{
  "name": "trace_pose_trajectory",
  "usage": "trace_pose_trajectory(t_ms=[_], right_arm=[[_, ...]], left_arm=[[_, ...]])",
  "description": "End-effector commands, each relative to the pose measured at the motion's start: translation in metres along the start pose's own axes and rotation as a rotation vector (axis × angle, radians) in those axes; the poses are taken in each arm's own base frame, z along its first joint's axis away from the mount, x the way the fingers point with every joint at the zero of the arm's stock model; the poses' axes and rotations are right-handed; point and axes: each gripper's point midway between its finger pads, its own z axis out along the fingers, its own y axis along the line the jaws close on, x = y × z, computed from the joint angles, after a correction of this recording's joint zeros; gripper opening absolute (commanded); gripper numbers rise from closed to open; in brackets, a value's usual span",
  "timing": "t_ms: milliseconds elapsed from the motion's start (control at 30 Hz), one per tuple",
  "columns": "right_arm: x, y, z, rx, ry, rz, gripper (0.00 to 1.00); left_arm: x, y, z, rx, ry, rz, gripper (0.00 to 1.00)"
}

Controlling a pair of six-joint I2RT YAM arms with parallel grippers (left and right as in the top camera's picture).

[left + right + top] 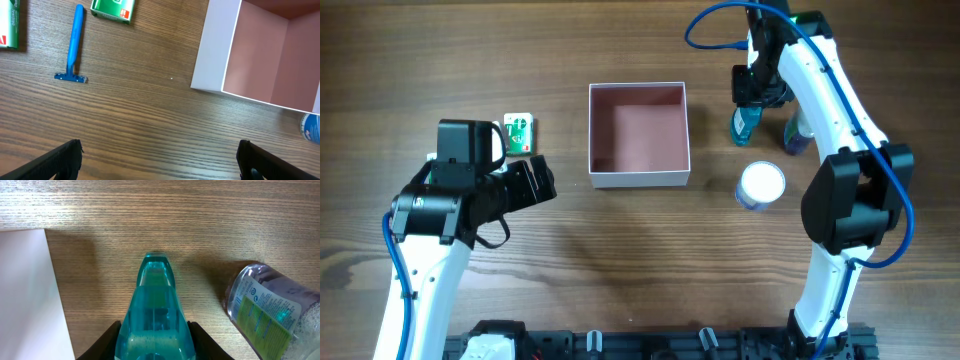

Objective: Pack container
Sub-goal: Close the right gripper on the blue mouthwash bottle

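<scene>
The container [638,178], a square white box with a dusty-pink inside, stands at the table's middle and holds nothing; its corner shows in the left wrist view [215,55]. My right gripper [756,88] is shut on a teal clear bottle [155,315], [746,124], both fingers pressed on its sides, right of the container. My left gripper [159,162] is open over bare table left of the container. A blue razor [75,42] and a green packet [113,10] lie ahead of it.
A clear bottle with a green label [270,310] stands just right of the teal one. A white-capped jar [761,185] sits near the container's right front corner. A green and white packet [519,134] lies by the left arm.
</scene>
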Motion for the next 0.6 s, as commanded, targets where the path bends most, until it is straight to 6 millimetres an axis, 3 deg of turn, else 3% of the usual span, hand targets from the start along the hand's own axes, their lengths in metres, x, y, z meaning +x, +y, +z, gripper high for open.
trace_pose_trajectory(t_ms=[0, 200, 300, 400, 567], right_arm=[[-0.003, -0.001, 0.003, 0.01, 0.0, 0.003, 0.04], [-0.005, -0.001, -0.001, 0.009, -0.012, 0.005, 0.04], [-0.01, -0.001, -0.017, 0.003, -0.054, 0.008, 0.04], [-0.018, -0.001, -0.049, -0.011, -0.135, 0.011, 0.04], [-0.024, 0.013, -0.138, -0.06, -0.367, 0.029, 0.04]], left_arm=[[-0.006, 0.0, -0.005, -0.002, -0.021, -0.02, 1.0], [-0.006, 0.0, -0.005, -0.002, -0.021, -0.02, 1.0], [-0.006, 0.0, -0.005, -0.002, -0.021, -0.02, 1.0], [-0.006, 0.0, -0.005, -0.002, -0.021, -0.02, 1.0], [-0.006, 0.0, -0.005, -0.002, -0.02, -0.02, 1.0]])
